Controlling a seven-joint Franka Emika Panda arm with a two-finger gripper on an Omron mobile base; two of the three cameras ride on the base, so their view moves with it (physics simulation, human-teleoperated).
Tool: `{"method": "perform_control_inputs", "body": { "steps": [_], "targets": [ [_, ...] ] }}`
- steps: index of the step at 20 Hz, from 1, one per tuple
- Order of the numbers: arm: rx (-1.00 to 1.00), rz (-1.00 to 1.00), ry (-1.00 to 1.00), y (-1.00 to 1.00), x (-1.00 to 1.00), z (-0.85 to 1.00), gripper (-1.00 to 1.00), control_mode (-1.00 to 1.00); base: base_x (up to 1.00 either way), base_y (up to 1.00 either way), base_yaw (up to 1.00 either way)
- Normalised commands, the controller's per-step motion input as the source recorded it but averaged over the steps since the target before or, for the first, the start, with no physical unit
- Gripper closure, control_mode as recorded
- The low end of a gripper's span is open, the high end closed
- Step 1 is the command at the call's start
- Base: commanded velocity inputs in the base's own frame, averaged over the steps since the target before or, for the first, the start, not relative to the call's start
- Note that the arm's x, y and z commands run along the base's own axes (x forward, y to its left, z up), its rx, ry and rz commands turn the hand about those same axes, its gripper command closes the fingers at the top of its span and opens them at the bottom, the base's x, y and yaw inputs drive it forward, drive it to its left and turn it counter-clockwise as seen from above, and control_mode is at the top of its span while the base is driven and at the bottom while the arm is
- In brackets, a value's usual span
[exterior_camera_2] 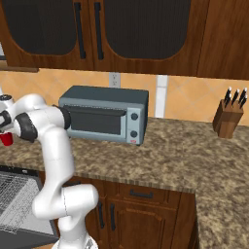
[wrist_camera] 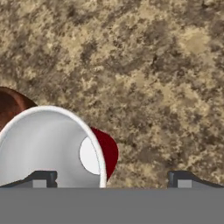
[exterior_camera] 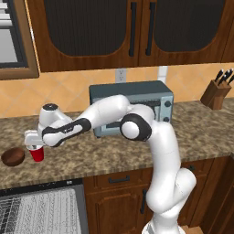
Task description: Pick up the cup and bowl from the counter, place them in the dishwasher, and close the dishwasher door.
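The small red tapered plastic cup (exterior_camera: pixel 36 153) and shallow dark brown bowl (exterior_camera: pixel 13 156) both sit on the speckled granite worktop (exterior_camera: pixel 114 155); jaws apart above the cup, nothing loaded, dishwasher (exterior_camera: pixel 41 210) open.

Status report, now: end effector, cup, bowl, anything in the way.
End effector open, right over cup. Cup upright on counter, ungripped. Bowl just beside it, untouched. Dishwasher open below; nothing blocking.

cup (exterior_camera: pixel 36 154) on counter (exterior_camera: pixel 114 153), bowl (exterior_camera: pixel 13 156) just left of it
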Motion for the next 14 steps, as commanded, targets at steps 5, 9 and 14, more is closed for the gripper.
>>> {"method": "perform_control_inputs", "body": {
  "steps": [5,9,14],
  "targets": [
    [0.0,0.0,0.0,0.0,0.0,-0.27,-1.0,-1.0,0.0,0.0,0.0],
    [0.0,0.0,0.0,0.0,0.0,0.0,1.0,-1.0,0.0,0.0,0.0],
    [0.0,0.0,0.0,0.0,0.0,0.0,1.0,-1.0,0.0,0.0,0.0]
  ]
}}
